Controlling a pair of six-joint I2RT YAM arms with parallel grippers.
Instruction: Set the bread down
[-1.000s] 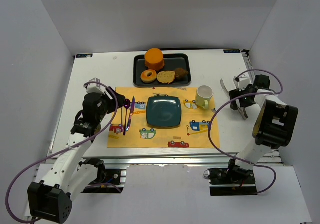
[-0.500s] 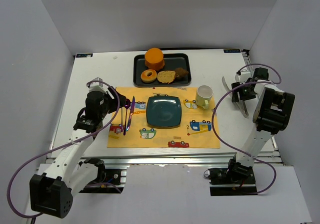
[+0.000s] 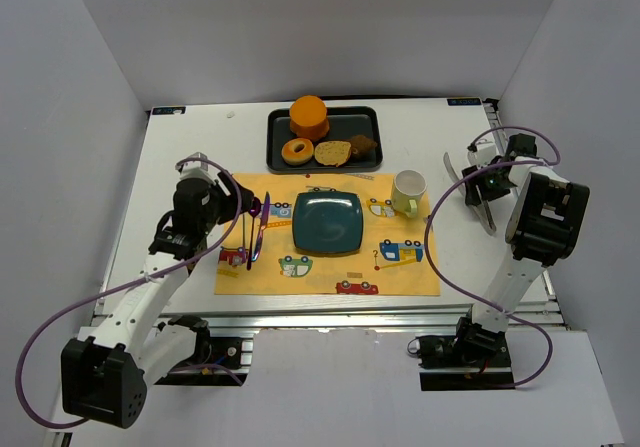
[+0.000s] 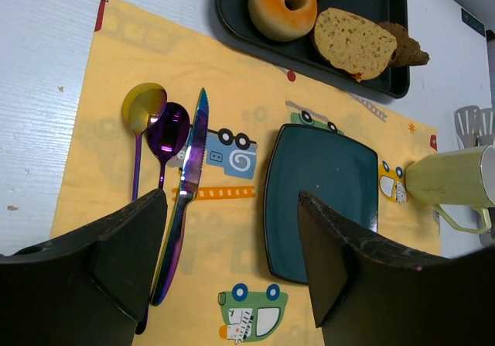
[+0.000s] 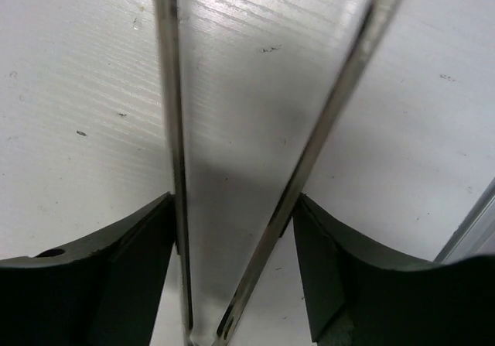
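The bread, a flat tan slice with a brown crust, lies in the black tray at the back. My left gripper hovers open above the yellow placemat, at its left edge, just left of the cutlery, holding nothing. Out on the bare white table at the right, my right gripper straddles metal tongs. Its fingers press against the outer sides of both tong arms, and the arms still spread in a V.
The tray also holds a donut, an orange cylinder and a dark brown pastry. A pale green mug stands right of the plate. Two spoons and a purple knife lie on the placemat's left side.
The right gripper has dropped over the tongs and closed in from wide open until its fingers touch both arms. The left arm has shifted slightly forward.
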